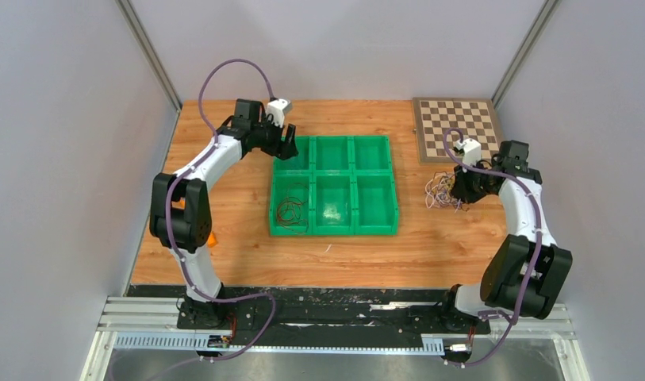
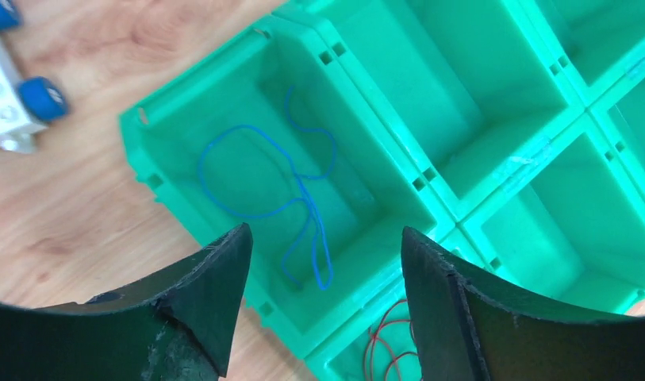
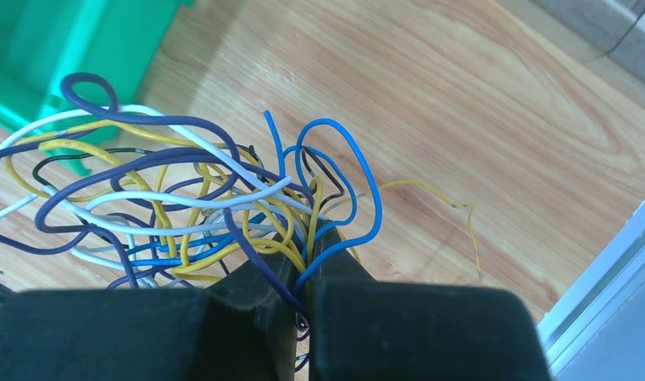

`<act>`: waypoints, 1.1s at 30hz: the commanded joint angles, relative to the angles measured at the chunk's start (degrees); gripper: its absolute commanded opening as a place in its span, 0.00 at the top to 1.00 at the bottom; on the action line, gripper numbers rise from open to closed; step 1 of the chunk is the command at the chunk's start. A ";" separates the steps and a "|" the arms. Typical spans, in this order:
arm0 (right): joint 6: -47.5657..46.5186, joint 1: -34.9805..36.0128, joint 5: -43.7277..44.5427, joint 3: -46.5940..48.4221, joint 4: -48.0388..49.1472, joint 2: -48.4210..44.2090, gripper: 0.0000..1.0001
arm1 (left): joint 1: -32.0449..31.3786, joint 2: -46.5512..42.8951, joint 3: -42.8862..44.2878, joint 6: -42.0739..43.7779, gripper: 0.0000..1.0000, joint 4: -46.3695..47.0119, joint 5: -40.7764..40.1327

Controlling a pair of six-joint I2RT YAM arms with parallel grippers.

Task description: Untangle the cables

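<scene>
arms: left white-and-black jointed arm [image 1: 212, 159], right white-and-black jointed arm [image 1: 525, 202] | wiring: thick purple cable [image 1: 239, 62] along each | wrists: white camera block [image 1: 279, 107] | tips: matte black wedge fingers [image 2: 216, 294]

Bright, even overhead light, faint soft shadows, wrist views slightly soft up close

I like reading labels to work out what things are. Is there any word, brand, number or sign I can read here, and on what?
No readable text in any of the three views.
Green tray: plain plastic, no lettering.
Chessboard: squares only, no letters or numbers legible on its border.
Cables: bare coloured wires, no tags.
Robot arms: any marking is too small to read.
</scene>
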 commanded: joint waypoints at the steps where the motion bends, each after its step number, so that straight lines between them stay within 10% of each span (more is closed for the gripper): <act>1: 0.49 1.00 -8.05 2.48 -1.27 -4.30 1.00 | 0.52 -8.61 2.92 5.06 0.21 -0.55 -1.21; 11: 2.51 10.31 -14.66 1.54 -1.21 -13.79 0.99 | -10.06 -14.07 1.30 -10.57 0.22 10.52 27.38; 22: 4.34 24.19 -6.20 -1.28 0.82 -21.19 0.98 | -27.02 -7.92 -0.47 -32.12 0.33 31.68 30.60; 33: 4.92 27.17 -3.19 -1.95 0.75 -20.42 0.98 | -29.67 -7.29 -1.12 -26.46 0.35 29.66 30.25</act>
